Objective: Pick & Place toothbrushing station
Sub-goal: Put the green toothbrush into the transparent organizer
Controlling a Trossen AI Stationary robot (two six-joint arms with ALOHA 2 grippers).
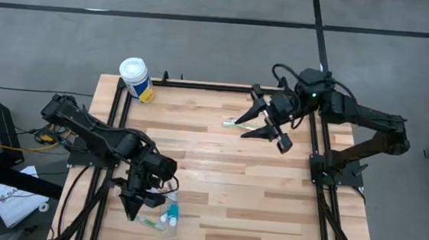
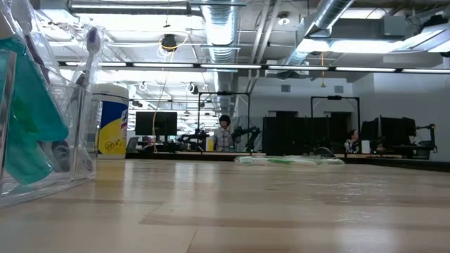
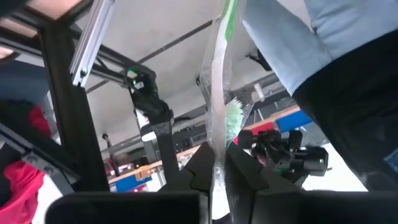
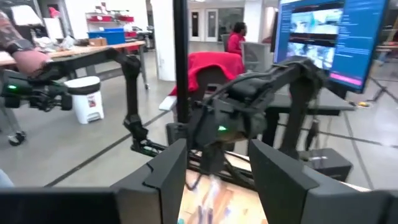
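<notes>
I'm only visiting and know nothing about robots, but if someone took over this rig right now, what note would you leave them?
Left gripper: at the table's near edge, shut on a wrapped green-bristled toothbrush, beside the small see-through plastic holder.
Right gripper: open, near the far right corner, over another pale green toothbrush lying on the wood.
Holder contents: teal-and-white tubes and a purple-headed brush.
Done: some items in the holder.
Left: seat the held brush, fetch the far one.
White-lidded canister: not part of the job.
</notes>
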